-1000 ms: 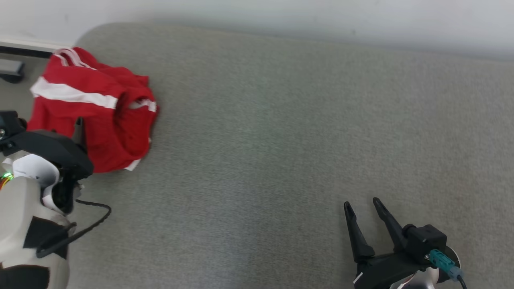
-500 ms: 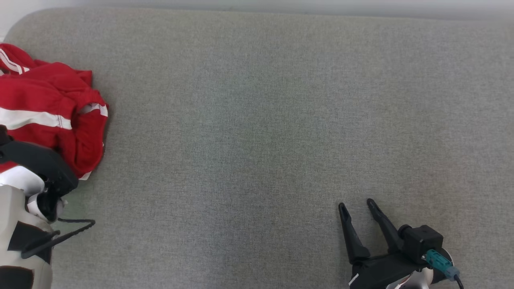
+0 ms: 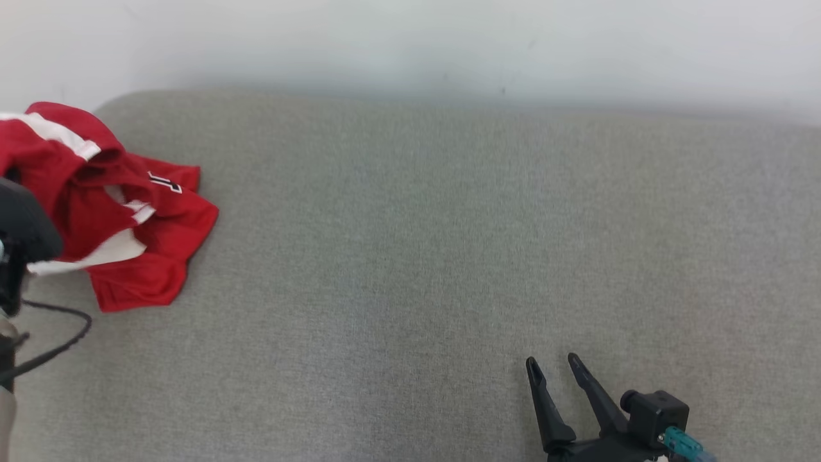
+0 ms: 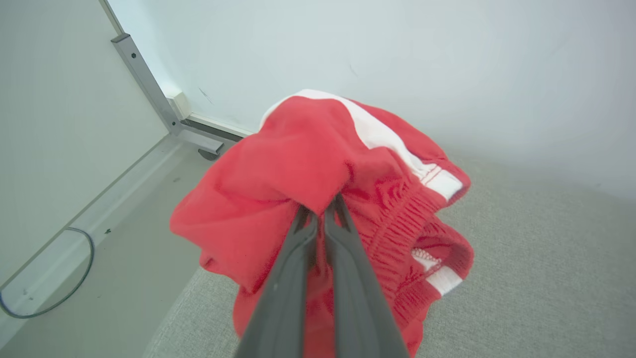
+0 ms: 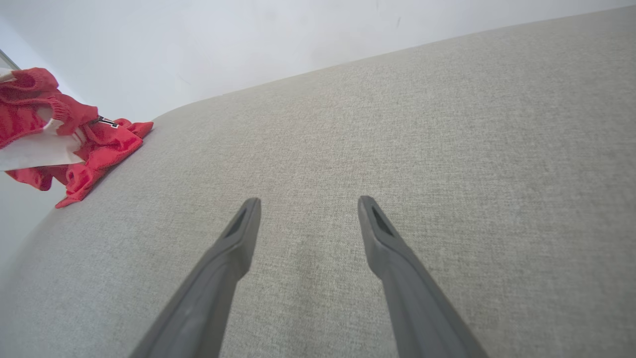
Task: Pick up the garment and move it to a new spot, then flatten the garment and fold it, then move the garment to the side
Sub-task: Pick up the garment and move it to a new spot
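Note:
The garment (image 3: 122, 218) is red with white stripes and an elastic waistband. It bunches at the far left end of the grey padded surface, partly lifted. In the left wrist view my left gripper (image 4: 322, 209) is shut on a fold of the garment (image 4: 308, 164), which drapes over both fingers. The head view catches just a dark part of that arm at the left edge. My right gripper (image 3: 551, 366) rests open at the lower right, far from the cloth, its fingers (image 5: 238, 233) spread over bare fabric. The garment (image 5: 74, 144) also shows at the left of the right wrist view.
The grey padded surface (image 3: 449, 256) stretches wide to the right of the garment. A pale wall (image 3: 410, 45) runs behind it. Off the surface's left end are bare floor, a metal frame post (image 4: 141, 79) and a thin cable loop (image 4: 74, 268).
My left gripper has shut on the garment and raised part of it, so the cloth has changed shape. The head camera shifted between frames. The right gripper stayed open.

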Controlling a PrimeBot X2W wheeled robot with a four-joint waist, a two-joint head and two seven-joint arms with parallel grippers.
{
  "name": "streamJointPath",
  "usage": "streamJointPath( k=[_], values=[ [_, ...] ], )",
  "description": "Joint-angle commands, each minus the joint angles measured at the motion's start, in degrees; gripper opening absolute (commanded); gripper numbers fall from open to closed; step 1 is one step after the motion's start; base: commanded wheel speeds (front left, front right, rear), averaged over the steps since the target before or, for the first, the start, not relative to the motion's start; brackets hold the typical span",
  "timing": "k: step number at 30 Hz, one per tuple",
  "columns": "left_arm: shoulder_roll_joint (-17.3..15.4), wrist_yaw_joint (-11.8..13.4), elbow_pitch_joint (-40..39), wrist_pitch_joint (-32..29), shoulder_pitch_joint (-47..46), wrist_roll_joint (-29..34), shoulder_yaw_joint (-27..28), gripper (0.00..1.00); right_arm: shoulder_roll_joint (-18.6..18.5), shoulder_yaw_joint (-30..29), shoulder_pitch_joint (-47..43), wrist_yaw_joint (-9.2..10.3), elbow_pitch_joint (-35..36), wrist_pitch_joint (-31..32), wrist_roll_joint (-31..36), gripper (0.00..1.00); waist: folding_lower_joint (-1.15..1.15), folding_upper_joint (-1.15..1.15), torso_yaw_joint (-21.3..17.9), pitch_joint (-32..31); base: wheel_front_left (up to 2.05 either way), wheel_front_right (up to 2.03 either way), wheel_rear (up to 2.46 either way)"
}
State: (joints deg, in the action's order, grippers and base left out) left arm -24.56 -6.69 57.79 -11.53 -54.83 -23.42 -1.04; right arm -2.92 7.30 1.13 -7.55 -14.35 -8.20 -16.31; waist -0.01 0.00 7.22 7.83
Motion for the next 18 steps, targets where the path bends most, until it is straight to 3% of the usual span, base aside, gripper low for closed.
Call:
streamJointPath(
  k=[1, 10, 18],
  values=[
    [-0.49, -0.32, -1.06, -0.09, -0.93, 0.39, -0.31, 0.00, 0.07, 0.24, -0.57, 0.12, -0.53, -0.61, -0.54, 1.00, 0.01, 0.00, 0.99, -4.28, 0.00, 0.00, 0.00],
    [-0.72, -0.76, -12.91, -1.77, -1.94, -0.03, -3.30, 0.00, 0.07, 0.97, -0.45, 0.12, -5.28, -4.09, -3.55, 1.00, 0.01, 0.00, -0.79, -9.30, 0.00, 0.00, 0.00],
    [3.13, -0.84, -25.32, -2.04, -2.35, -1.68, -5.37, 0.00, 0.07, 0.31, -0.04, 0.12, -7.71, -5.47, -3.54, 1.00, 0.01, 0.00, -4.31, -10.90, 0.00, 0.00, 0.00]
  ],
)
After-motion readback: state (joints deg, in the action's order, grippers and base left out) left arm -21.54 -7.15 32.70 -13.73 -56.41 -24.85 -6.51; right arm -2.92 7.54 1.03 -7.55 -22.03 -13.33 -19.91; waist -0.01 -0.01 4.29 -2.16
